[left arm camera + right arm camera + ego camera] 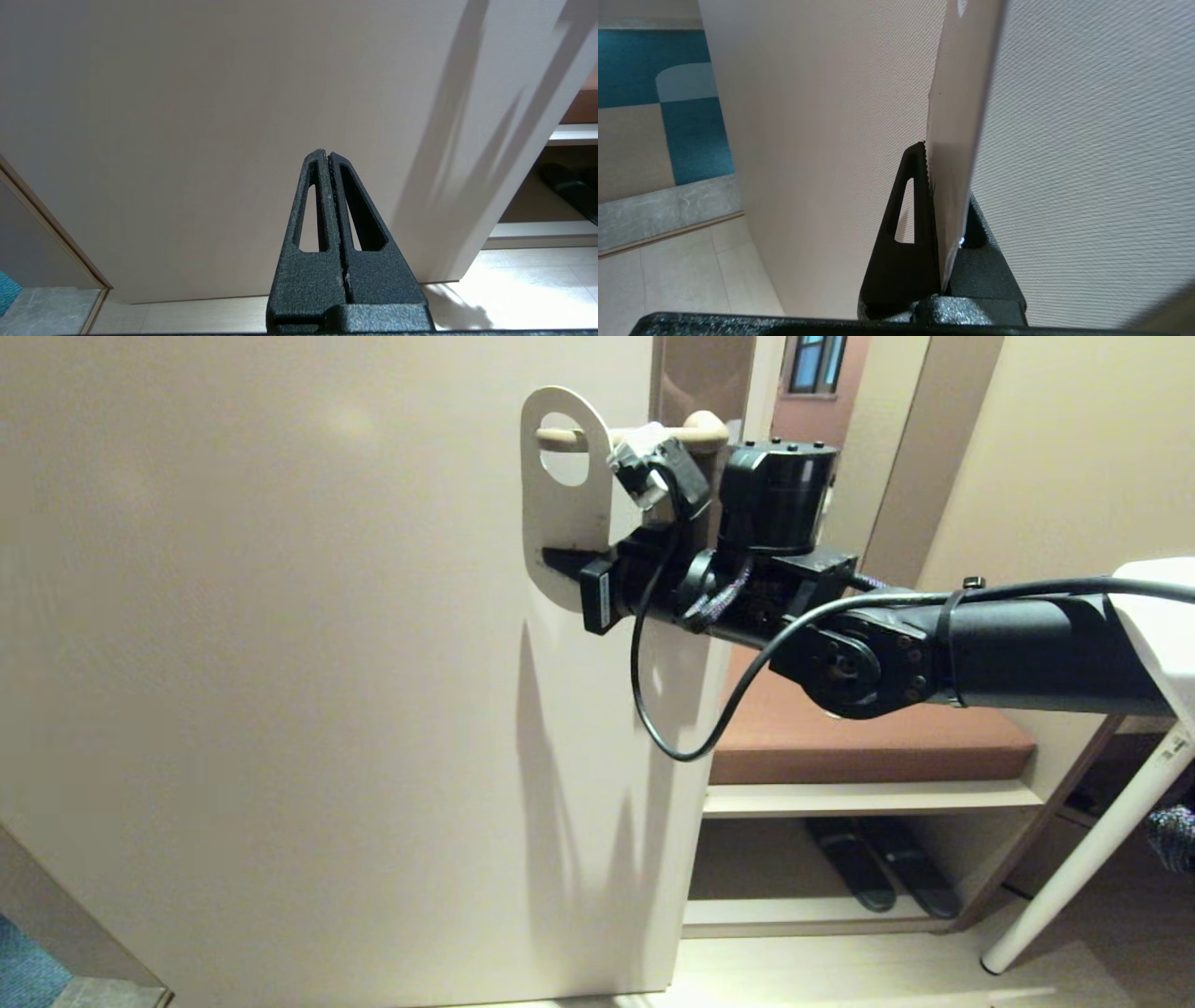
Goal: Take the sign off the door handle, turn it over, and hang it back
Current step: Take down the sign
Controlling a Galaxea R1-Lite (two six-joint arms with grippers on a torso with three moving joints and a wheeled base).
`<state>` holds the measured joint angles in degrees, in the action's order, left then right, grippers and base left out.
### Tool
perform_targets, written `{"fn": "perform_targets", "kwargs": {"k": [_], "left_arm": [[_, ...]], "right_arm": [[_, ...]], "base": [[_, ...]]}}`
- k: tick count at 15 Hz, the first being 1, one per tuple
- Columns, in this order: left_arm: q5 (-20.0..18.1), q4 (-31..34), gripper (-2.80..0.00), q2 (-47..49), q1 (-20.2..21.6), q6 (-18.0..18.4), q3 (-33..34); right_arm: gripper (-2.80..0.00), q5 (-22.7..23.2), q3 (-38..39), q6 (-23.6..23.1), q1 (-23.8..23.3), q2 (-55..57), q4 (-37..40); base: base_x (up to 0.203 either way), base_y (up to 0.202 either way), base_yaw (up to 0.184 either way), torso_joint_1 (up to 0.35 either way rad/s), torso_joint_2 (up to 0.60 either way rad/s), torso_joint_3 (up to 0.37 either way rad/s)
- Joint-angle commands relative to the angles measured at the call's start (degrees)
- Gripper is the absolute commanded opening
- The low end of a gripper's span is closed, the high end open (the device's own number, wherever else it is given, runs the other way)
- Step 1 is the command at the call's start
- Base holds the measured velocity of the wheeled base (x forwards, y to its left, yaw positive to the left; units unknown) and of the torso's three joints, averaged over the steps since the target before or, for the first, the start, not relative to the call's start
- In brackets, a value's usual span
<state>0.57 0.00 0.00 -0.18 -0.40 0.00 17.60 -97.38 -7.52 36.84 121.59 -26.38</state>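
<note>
L pincer point(329, 158) parked back from door point(280, 663), pointing level towards it, fingers pressed together, empty; seen only in L wrist view. R arm reaches in from right. R pincer point(560, 563) clamped on lower part of sign point(560, 513). Head view: pale side faces cam, oval hole threaded over door handle point(653, 434), sign hanging against door. R wrist view adds: sign edge-on between the fingers point(915, 196), close beside door face. Farther right: shelf point(868, 798) w/ dark slippers point(882, 873).
</note>
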Motion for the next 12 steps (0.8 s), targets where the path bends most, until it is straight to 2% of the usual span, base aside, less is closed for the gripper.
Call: {"fn": "perform_targets", "kwargs": {"k": [1,7,12], "left_arm": [[0.04,0.00,-2.80,0.00,0.01,-0.04,0.00],[0.04,0.00,-2.80,0.00,0.01,-0.04,0.00],[0.04,0.00,-2.80,0.00,0.01,-0.04,0.00]], "right_arm": [[-2.80,0.15,0.01,0.01,0.57,0.31,-0.16],[-2.80,0.15,1.44,0.75,4.68,-1.14,-0.16],[-2.80,0.11,8.53,0.75,5.75,-8.26,-0.05]], "base": [[0.000,0.000,0.000,0.000,0.00,0.000],[0.000,0.000,0.000,0.000,0.00,0.000],[0.000,0.000,0.000,0.000,0.00,0.000]]}}
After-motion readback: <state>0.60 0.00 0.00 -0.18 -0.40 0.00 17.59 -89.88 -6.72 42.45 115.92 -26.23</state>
